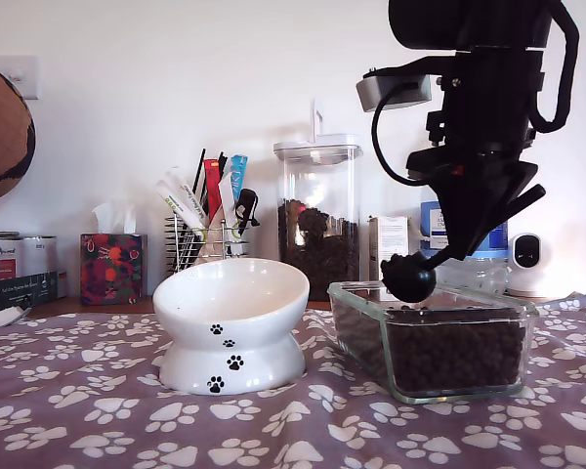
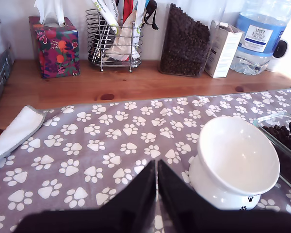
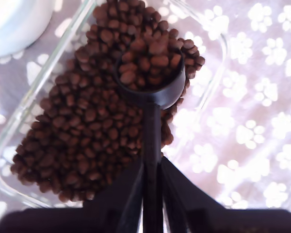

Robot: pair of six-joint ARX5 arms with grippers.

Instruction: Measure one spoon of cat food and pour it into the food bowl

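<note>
Logging status. White paw-print food bowl (image 1: 264,322), just ahead of my first gripper (image 2: 156,189), is empty; that gripper's jaws meet with nothing between. My second gripper (image 3: 152,194) pinches the handle of the black measuring spoon (image 3: 152,107), cup heaped with kibble (image 3: 148,60), hovering just over the glass dish (image 1: 358,327) beneath it. Judged: scoop filled; transfer and pour into bowl outstanding.

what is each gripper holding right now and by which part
My second gripper holds the small black plastic measuring scoop by its long flat handle, well back from the cup, which is full of brown kibble. My first gripper is shut, holding nothing.
</note>
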